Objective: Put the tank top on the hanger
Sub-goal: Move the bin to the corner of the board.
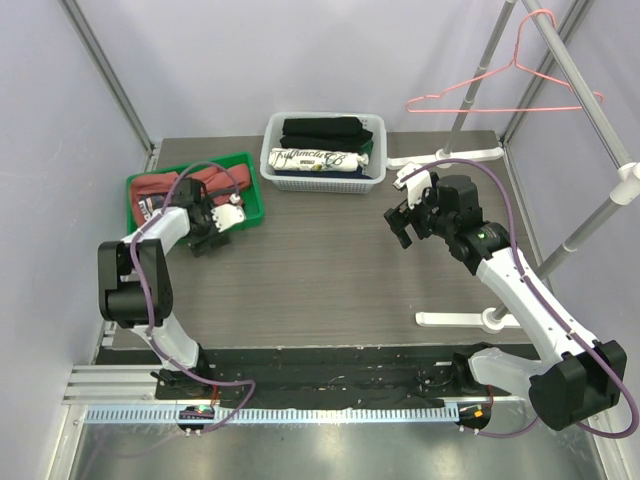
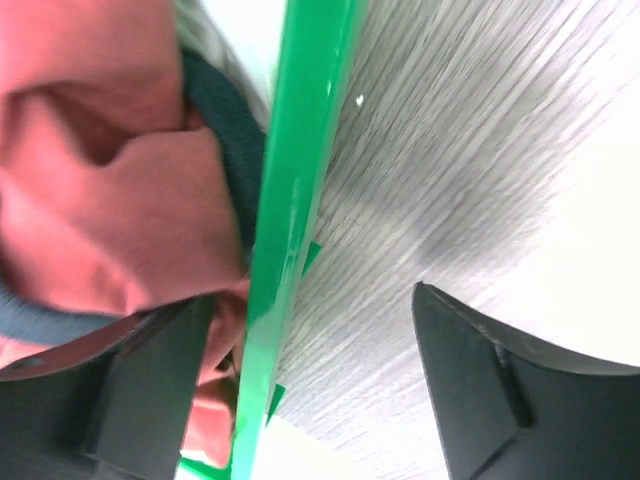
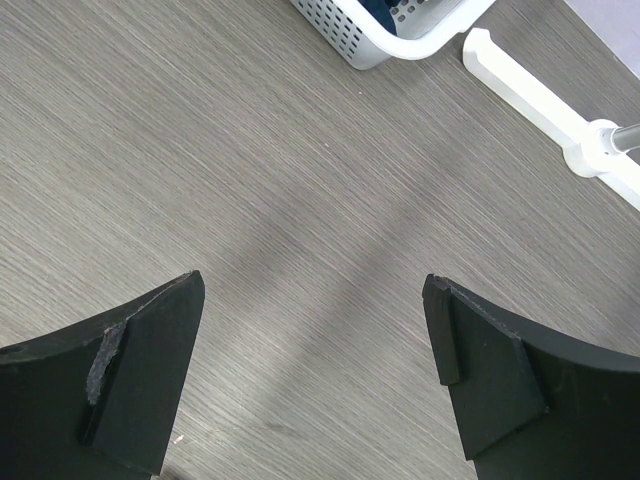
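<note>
At the tray's [image 2: 300, 150] rim, the elbow-bent left gripper [image 1: 218, 220] gapes wide, holding nothing, the tank top [image 1: 178, 186] at its 10 o'clock. The right gripper [image 3: 312, 290] hovers, gaping empty.

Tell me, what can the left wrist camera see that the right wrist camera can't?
Only the left wrist view shows the rust-red tank top with its navy trim, bunched beside the rim of the green bin. That rim runs between the open fingers of the left tool. Only the right wrist view shows a corner of the white basket and the white foot of the rack, beyond the open right tool. Both show the grey wood-grain table and a pair of black fingers held wide apart.
</note>
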Robot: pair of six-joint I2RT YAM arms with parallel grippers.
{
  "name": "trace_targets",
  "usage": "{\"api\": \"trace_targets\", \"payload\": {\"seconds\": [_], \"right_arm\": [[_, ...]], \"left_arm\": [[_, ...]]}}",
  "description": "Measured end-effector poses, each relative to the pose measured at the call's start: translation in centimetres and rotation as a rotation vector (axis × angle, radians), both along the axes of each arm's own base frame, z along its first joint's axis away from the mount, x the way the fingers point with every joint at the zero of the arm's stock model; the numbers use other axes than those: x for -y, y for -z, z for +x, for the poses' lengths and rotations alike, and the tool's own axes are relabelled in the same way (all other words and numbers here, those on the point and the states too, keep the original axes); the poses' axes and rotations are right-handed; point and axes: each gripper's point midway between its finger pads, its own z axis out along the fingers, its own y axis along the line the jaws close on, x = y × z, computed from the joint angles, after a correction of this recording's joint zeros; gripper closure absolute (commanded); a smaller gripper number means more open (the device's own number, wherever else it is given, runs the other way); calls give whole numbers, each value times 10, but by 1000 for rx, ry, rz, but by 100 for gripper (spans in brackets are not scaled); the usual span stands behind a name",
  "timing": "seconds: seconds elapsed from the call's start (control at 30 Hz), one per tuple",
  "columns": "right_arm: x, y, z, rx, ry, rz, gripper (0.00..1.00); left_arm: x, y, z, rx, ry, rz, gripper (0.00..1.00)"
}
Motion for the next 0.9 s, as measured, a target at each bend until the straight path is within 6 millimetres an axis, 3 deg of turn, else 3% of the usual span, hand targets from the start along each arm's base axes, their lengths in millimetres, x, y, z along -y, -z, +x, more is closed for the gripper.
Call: {"api": "trace_targets", "payload": {"seconds": [0.13,0.43,0.57,0.77,0.9], "right_arm": [[0,0,0,0,0,0,0],[-1,0,0,-1,-6,4,0],[-1,0,-1,-1,-7,4,0],[-1,3,-2,-8,-10,3,0],[-2,4,-2,-11,-11,2,0]], "left_arm": [[13,-15,-3,28,-33,-63,1],[35,-57,-22,72,-206,-248,0],[40,-65,-40,39,-330,-311,0],[34,-70,-73,-39,-515,-370,0],[27,-76,-85,-52,-603,-393,0]]}}
